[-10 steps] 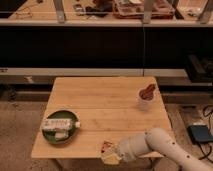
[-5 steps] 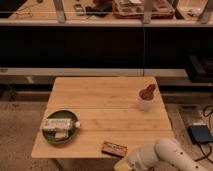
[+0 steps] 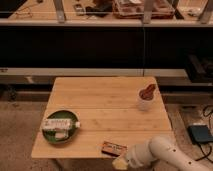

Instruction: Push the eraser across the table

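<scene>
The gripper point(image 3: 121, 162) is hanging at the very bottom of the view, just off the front edge of the table point(image 3: 105, 102), at the end of the white arm point(image 3: 162, 151) that is reaching in from the lower right. Whether the claw is open or closed, I cannot tell, and nothing is showing in its hold. Just above it, the eraser point(image 3: 114, 148) is lying flat by the table's near edge, a little right of the middle (whether the gripper is touching it is not clear).

To the left, a green bowl point(image 3: 55, 141) is sitting near the front left corner with a wrapped packet point(image 3: 59, 124) lying across it. Further back on the right, a white cup point(image 3: 145, 104) is standing with something brown in it.

Judging by this, the push is looking barely begun: the eraser is sitting at the near edge with nearly the whole bare board stretching ahead of it. The gripper is looking placed behind it, so what is remaining is the sliding itself, between bowl and cup.
</scene>
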Motion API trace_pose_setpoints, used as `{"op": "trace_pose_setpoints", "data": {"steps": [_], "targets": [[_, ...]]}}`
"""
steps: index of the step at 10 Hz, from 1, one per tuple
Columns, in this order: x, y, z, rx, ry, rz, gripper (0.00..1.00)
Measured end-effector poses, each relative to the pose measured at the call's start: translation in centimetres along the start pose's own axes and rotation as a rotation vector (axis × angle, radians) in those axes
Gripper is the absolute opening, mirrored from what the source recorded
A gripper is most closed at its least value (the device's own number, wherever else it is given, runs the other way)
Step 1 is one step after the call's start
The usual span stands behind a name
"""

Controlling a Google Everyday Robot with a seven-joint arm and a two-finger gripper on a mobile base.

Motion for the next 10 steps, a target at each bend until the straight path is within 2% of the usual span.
{"op": "trace_pose_setpoints", "data": {"steps": [5,6,8,10], "targets": [[3.4,1.4,1.4,-0.066,-0.006,-0.013,0.00],[4.1,1.8,1.5,-0.091,-0.014,-0.017,0.00],[4.3,2.3,1.3,-0.146,-0.039,-0.020,0.00],[3.8,2.0,1.0,-0.182,-0.063,-0.027,0.00]]}}
